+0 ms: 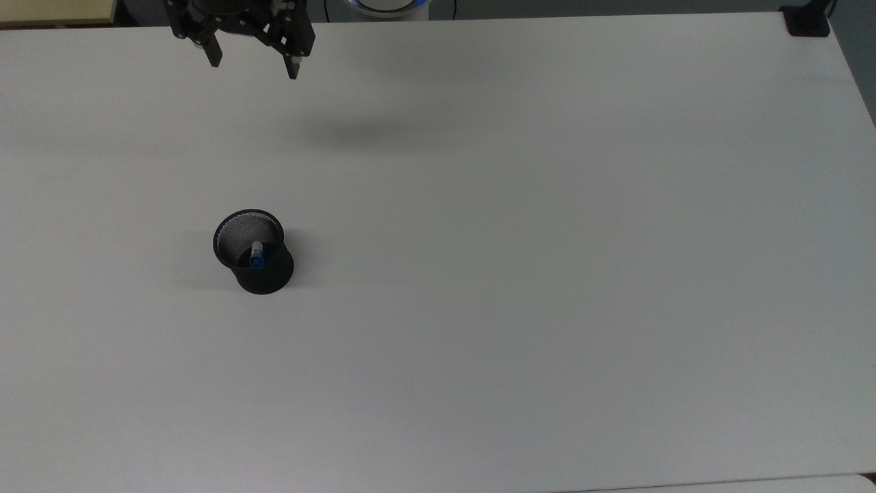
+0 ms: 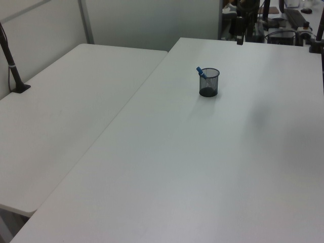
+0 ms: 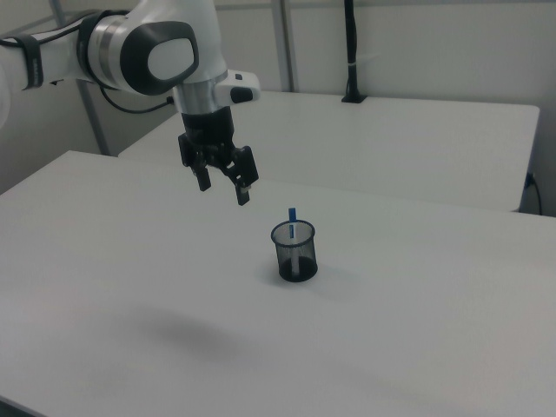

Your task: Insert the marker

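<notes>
Top view: white table [image 1: 547, 274], bare but for the mesh cup and its marker.

The black mesh cup [image 1: 254, 252], marker [image 1: 256, 256] upright inside, alone interrupts the white table [image 1: 547, 274].

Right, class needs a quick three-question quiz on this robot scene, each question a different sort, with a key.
1. True or false: the marker lies flat on the table.
2. What holds the marker? A) mesh cup B) the claw C) a tray
3. Fill in: the claw's fingers are ___.

Key: 1 false, it stands leaning in the cup. 2 A. 3 open, and empty, above the table away from the cup.
</notes>
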`<action>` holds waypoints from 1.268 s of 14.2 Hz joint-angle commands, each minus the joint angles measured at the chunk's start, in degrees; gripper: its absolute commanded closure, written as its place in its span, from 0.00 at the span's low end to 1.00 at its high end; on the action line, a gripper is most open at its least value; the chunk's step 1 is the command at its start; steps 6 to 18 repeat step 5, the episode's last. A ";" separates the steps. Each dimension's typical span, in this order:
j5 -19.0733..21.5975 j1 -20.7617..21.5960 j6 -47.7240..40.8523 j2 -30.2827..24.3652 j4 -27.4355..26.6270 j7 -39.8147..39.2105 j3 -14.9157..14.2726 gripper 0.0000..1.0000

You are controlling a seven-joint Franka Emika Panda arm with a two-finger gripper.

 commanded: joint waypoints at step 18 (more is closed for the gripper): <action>0.77 -0.30 -2.00 -1.85 -1.18 -1.51 -0.53 0.00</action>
